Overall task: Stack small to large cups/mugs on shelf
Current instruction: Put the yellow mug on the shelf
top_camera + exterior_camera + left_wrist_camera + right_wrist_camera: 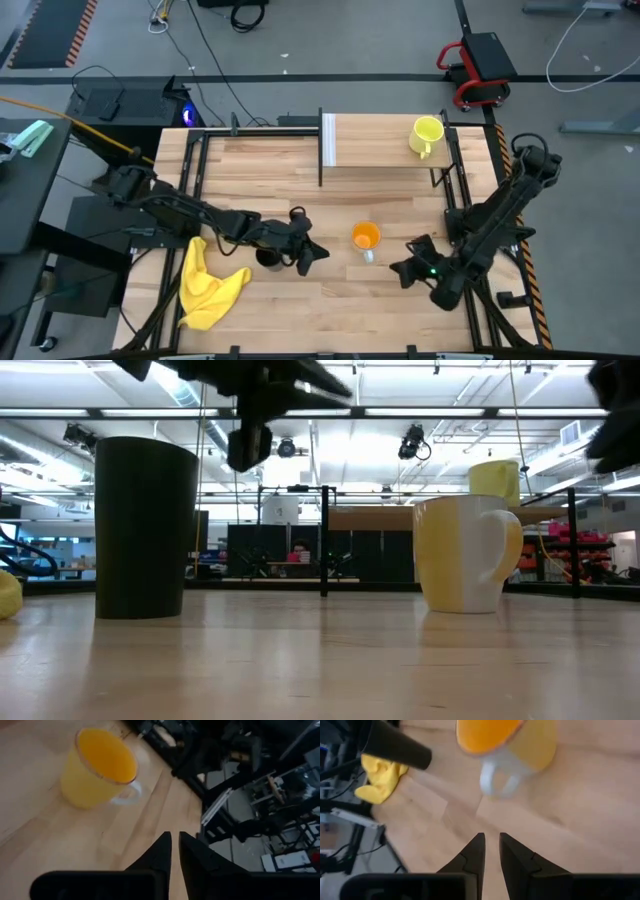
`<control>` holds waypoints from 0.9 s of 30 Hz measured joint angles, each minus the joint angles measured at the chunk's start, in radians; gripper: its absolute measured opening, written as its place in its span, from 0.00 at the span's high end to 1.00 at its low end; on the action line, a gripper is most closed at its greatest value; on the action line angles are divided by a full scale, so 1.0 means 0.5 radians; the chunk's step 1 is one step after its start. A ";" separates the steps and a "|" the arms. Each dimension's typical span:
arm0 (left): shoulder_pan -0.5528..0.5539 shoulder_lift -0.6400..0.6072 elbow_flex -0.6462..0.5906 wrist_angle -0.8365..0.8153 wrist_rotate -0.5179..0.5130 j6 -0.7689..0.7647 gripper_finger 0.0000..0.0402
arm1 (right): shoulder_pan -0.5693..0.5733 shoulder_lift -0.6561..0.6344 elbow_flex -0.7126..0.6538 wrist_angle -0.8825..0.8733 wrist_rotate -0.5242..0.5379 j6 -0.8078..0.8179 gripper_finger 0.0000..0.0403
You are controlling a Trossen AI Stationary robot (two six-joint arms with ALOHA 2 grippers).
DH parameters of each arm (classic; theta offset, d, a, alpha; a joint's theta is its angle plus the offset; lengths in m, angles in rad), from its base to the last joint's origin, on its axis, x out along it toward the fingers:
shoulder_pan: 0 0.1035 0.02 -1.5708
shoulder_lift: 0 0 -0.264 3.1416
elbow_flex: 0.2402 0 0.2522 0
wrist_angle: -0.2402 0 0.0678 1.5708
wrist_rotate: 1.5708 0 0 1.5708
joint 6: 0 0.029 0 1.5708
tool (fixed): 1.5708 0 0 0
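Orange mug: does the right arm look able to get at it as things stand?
Probably yes. The right gripper holds nothing, and bare tabletop lies between it and the orange mug, whose white handle faces it.

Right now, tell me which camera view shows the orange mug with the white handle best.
The left wrist view: the orange mug with the white handle shows whole, rim, inside and handle. The right wrist view crops its top. The high view shows it small from above. The low view shows only its side, level with the wooden tabletop.
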State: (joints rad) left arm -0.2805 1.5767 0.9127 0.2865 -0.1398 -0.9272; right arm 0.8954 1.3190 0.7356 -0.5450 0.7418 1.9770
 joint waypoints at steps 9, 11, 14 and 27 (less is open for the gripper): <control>0.018 0.168 0.000 0.157 -0.001 -0.094 0.89 | -0.353 0.013 -0.014 0.189 -0.248 -0.522 0.84; 0.022 0.183 0.000 0.178 -0.002 -0.113 0.90 | -0.383 0.013 -0.014 0.212 -0.273 -0.583 0.84; 0.023 0.186 0.000 0.194 -0.001 -0.113 0.90 | -0.426 0.033 -0.014 0.259 -0.337 -0.629 0.84; 0.062 0.186 0.000 0.207 0.006 -0.099 0.89 | -0.496 0.257 -0.013 0.519 -0.402 -0.711 0.84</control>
State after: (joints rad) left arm -0.2495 1.6699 0.9127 0.3902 -0.1368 -0.9768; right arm 0.6475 1.4477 0.7292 -0.2857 0.5408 1.6214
